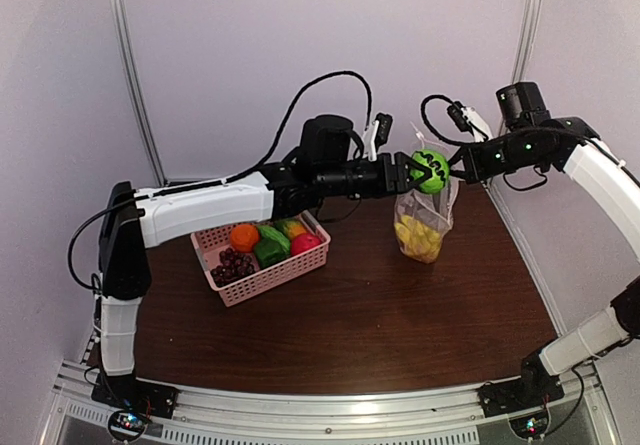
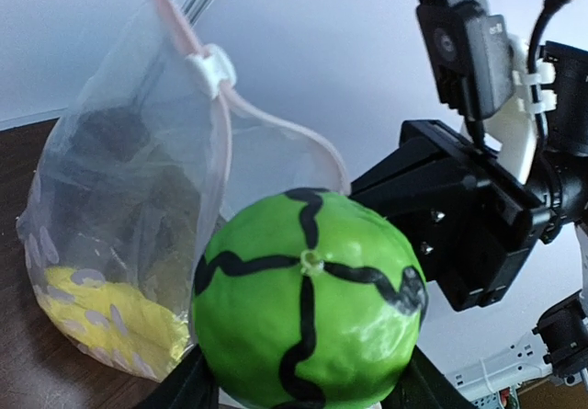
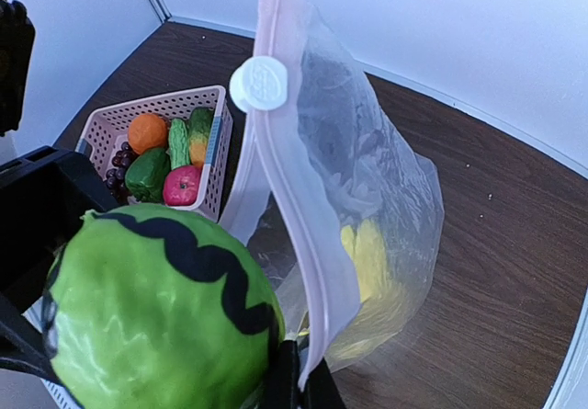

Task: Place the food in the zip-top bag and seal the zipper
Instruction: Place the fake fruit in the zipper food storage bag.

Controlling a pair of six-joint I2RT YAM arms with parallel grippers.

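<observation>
Left claw (image 1: 417,173) clamped round the striped green melon (image 1: 432,170), just beside the bag (image 1: 424,215) mouth. Right claw (image 1: 456,170) pinched shut on the zipper (image 3: 296,244). Bag hung upright, long axis vertical, mouth up, yellow fruit (image 1: 418,238) at its bottom.

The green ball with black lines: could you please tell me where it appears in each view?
Top external: ball upper centre-right, in the left gripper, just above the bag.
Left wrist: ball fills the bottom centre; bag to its left.
Right wrist: ball bottom left; bag to its right.
Shared landmark: the bag holding yellow food.
</observation>
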